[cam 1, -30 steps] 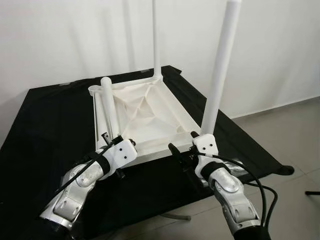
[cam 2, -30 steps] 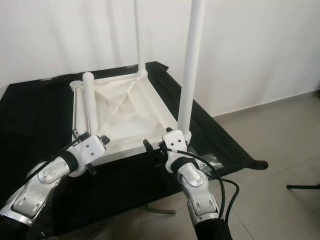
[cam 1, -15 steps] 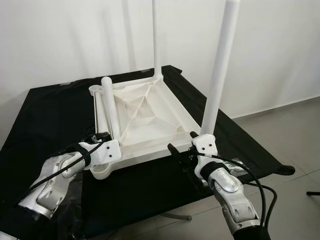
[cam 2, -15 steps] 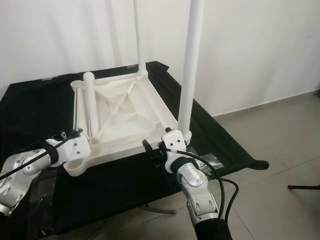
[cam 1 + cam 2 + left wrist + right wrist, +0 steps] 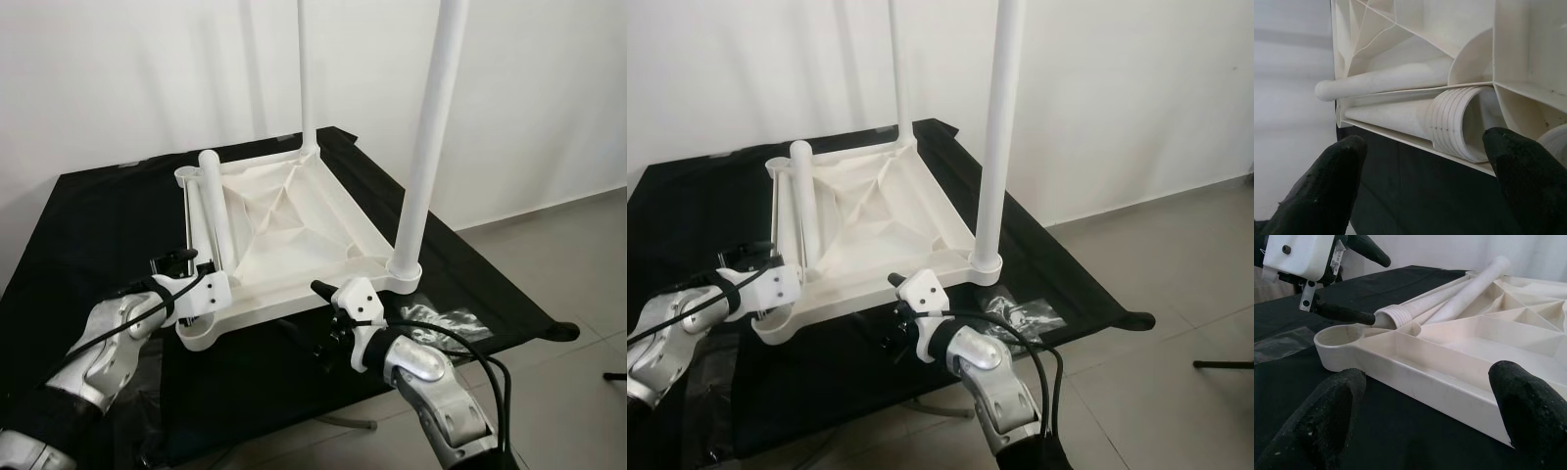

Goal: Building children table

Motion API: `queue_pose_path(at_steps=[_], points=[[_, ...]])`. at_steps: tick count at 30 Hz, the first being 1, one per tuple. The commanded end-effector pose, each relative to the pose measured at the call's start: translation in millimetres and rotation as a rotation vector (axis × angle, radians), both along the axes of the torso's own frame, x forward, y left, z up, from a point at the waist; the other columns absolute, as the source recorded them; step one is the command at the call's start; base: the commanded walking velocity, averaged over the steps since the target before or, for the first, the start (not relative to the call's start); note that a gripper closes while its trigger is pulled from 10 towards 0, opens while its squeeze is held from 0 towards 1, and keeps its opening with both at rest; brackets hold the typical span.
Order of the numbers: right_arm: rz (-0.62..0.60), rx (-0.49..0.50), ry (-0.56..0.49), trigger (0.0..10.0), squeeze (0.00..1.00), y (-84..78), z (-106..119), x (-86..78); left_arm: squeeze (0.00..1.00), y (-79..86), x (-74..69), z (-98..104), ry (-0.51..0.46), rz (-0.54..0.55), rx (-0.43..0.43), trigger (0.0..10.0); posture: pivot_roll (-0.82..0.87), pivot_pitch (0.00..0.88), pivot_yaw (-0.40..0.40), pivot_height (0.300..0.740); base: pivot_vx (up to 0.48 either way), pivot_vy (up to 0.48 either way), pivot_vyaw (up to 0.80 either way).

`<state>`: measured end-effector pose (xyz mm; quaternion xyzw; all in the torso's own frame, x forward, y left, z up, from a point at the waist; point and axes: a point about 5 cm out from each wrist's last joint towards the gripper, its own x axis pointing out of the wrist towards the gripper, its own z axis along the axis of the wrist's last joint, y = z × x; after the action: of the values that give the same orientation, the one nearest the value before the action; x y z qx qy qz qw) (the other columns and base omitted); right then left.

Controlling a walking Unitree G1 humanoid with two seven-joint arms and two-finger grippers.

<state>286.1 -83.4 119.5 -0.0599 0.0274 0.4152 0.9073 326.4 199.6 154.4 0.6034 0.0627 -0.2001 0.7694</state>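
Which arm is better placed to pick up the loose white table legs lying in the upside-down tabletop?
Left. The left gripper is open right at the threaded end of the loose white plastic legs; the right gripper, also open, sits across the tabletop.

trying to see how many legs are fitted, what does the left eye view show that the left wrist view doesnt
Left eye view: the two upright legs screwed into the upturned tabletop and the right tool, open near the front edge. Left wrist view: the ribbed threaded end of a loose leg lying inside the tabletop, between the open left tool's fingers. Both: the tabletop's ribbed underside and loose legs.
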Motion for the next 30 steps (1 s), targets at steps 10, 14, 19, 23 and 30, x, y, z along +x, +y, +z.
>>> queue_pose_path(at_steps=[10,14,19,23,30], points=[[0.023,0.006,0.051,10.0,0.00,1.2,-3,-2.5,0.76,-12.3,13.0,-9,-0.004,0.008,0.019,10.0,-0.13,0.000,0.046,0.740,0.000,0.000,0.00],[0.023,0.005,0.052,10.0,0.00,1.2,-3,-2.5,0.41,-13.4,14.3,-10,-0.003,0.007,0.023,10.0,-0.13,0.000,0.046,0.740,0.000,0.000,0.00],[0.017,0.003,0.051,10.0,0.00,1.2,-2,-1.2,0.00,-8.7,22.6,-11,-0.012,0.034,0.113,10.0,-0.14,0.000,0.053,0.740,0.000,0.000,0.00],[0.013,0.004,0.052,10.0,0.00,1.2,-2,-0.6,0.00,-8.2,27.7,-11,-0.039,0.073,0.102,10.0,-0.14,0.000,0.056,0.740,0.000,0.000,0.00],[0.006,0.002,0.053,10.0,0.00,1.0,-1,0.1,0.00,-20.9,33.4,-18,-0.030,0.108,0.047,10.0,-0.14,0.000,0.057,0.740,0.000,0.000,0.00]])
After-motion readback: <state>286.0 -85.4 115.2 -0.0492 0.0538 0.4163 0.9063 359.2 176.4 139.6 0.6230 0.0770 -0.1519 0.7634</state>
